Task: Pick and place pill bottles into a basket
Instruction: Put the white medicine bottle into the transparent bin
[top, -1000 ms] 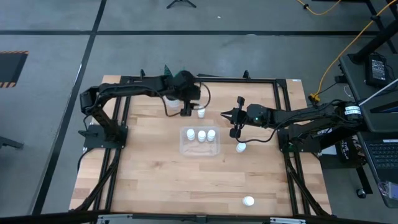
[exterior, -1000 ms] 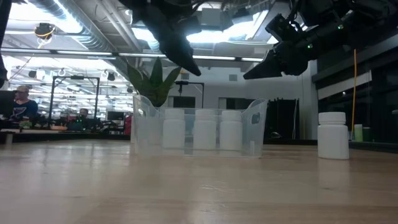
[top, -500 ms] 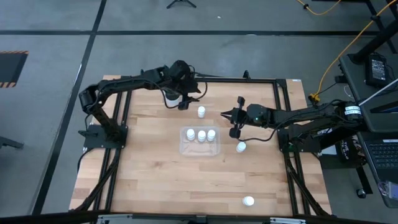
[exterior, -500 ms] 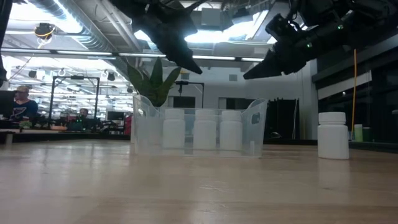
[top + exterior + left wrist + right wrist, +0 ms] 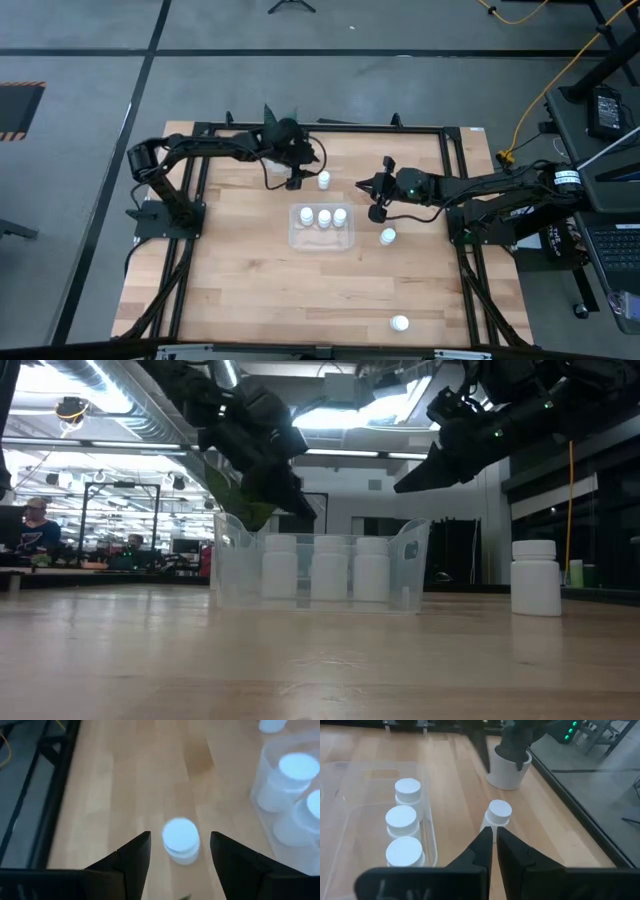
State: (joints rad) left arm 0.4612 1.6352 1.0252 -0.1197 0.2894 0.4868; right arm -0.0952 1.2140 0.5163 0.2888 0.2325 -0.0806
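Three bottles point(image 5: 324, 216) standing in a row inside the clear basket point(image 5: 320, 240) at mid-surface point(image 5: 250, 290). One loose bottle point(image 5: 323, 179) just behind it, framed by the open left gripper point(image 5: 292, 182) above. Right gripper point(image 5: 372, 212) closed, empty, near another loose bottle point(image 5: 387, 237).

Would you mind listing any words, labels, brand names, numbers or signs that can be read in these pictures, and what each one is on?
No readable text in any view.
Pill bottles: plain white, no label legible.
Basket: a small mark on its wall, too blurred to read.
Black-and-orange hazard stripes on the floor: a pattern, no words.
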